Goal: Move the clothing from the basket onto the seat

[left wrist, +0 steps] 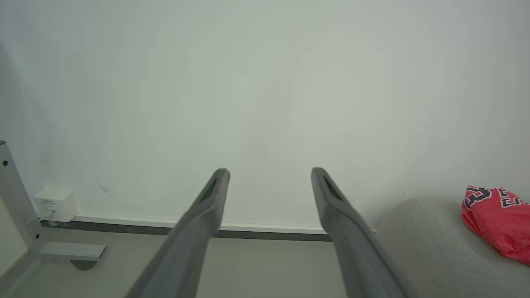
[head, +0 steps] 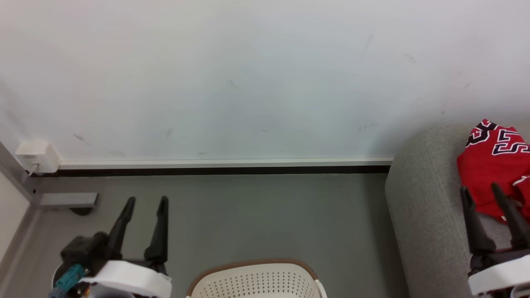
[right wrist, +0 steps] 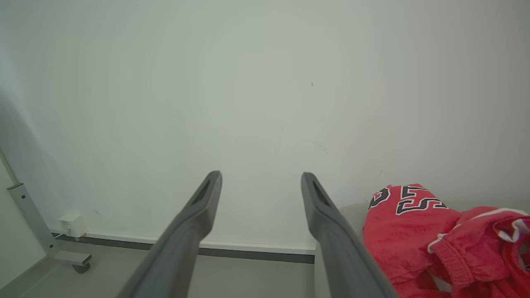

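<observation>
Red clothing (head: 495, 169) with black-and-white block lettering lies crumpled on the light-grey seat (head: 426, 215) at the right edge of the head view. It also shows as the clothing (left wrist: 499, 219) on the seat (left wrist: 434, 244) and as the clothing (right wrist: 434, 240) in the right wrist view. The cream basket (head: 256, 279) with a brown rim stands at the bottom centre; its inside is hidden. My right gripper (head: 480, 191) is open over the seat, beside the clothing, holding nothing. My left gripper (head: 147, 202) is open above the floor, left of the basket. Its fingers (left wrist: 215, 194) point at the wall.
A white wall with a white skirting strip (head: 223, 163) closes the far side. A white socket box (head: 37, 157) and a grey metal frame foot (head: 66, 200) sit at the far left. Grey floor (head: 269, 211) lies between basket and wall.
</observation>
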Controlling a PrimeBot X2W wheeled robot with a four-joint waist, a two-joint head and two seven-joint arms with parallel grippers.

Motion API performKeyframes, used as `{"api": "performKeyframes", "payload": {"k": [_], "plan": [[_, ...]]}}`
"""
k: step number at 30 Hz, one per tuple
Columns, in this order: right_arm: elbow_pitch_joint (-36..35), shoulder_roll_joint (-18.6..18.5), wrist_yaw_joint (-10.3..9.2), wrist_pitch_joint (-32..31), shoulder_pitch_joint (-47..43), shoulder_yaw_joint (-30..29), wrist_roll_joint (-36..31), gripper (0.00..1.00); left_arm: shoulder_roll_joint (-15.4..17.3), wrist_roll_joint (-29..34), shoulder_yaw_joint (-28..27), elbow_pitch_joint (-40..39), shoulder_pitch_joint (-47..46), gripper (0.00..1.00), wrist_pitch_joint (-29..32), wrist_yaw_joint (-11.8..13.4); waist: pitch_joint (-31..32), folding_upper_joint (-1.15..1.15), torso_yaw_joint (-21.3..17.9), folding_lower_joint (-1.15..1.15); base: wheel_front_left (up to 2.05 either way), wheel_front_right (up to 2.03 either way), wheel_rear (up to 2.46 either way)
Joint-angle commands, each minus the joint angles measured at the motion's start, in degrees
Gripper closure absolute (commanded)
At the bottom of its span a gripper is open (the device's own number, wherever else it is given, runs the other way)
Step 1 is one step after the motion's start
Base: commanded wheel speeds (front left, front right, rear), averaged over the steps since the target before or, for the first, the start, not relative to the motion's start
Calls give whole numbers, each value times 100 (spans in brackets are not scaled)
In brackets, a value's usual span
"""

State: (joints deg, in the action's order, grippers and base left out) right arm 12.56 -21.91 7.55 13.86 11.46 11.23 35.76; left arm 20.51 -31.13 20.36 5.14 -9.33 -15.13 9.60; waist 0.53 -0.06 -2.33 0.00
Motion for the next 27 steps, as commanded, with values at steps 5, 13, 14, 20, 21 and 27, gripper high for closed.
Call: {"api": "performKeyframes", "payload": {"k": [5,13,14,20,21,27], "plan": [[-87,511,-13,125,-573,-222,-476,0,-332,283,-710,-59,583,0,3,-41,-10,0,57,0,0,0,0],[-28,1069,-13,132,-790,-220,-1075,0,-983,980,-1519,222,1097,0,3,-495,-18,0,30,0,0,0,0],[6,1100,-12,132,-779,-175,-1102,0,-1045,1089,-1595,307,1095,0,3,-568,-21,0,30,0,0,0,0],[150,1205,-12,133,-710,-119,-1212,0,-1343,1559,-1939,620,1071,0,3,-909,-30,0,49,0,0,0,0],[156,1207,-13,133,-705,-125,-1220,0,-1377,1603,-1975,654,1062,0,3,-952,-30,0,51,0,0,0,0],[174,1235,-13,134,-674,-160,-1239,0,-1553,1891,-2233,709,1023,0,3,-1135,-27,0,30,0,0,0,0]]}}
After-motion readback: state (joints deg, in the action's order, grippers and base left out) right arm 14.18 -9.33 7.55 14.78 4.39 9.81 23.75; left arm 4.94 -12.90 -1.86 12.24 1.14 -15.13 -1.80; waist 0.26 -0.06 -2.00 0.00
